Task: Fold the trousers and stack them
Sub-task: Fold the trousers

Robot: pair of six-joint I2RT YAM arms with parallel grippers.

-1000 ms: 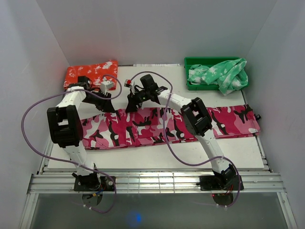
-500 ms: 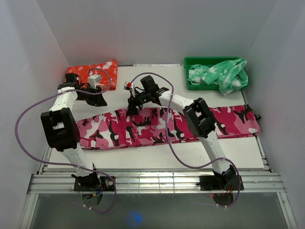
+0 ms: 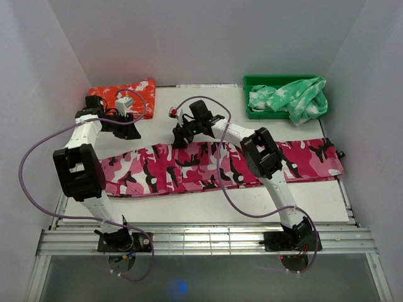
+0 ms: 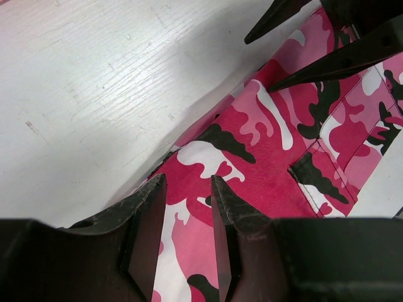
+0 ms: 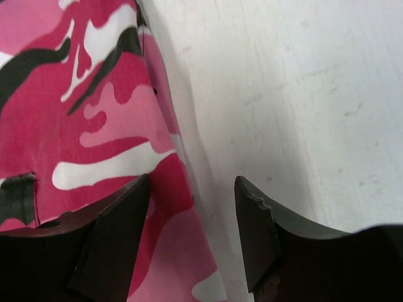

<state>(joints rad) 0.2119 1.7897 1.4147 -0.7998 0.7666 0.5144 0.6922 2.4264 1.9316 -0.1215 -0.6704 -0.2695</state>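
We see the trousers (image 3: 151, 170) flat, unfolded, nothing stacked — left gripper (image 4: 187, 185) narrowly parted, right gripper (image 5: 192, 189) wide, both empty at their 12 o'clock edge.

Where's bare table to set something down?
Near strip between the trousers and the table front edge; far patch between orange-red garment and green bin. Crowded: left end effector and right end effector at trousers' far edge.
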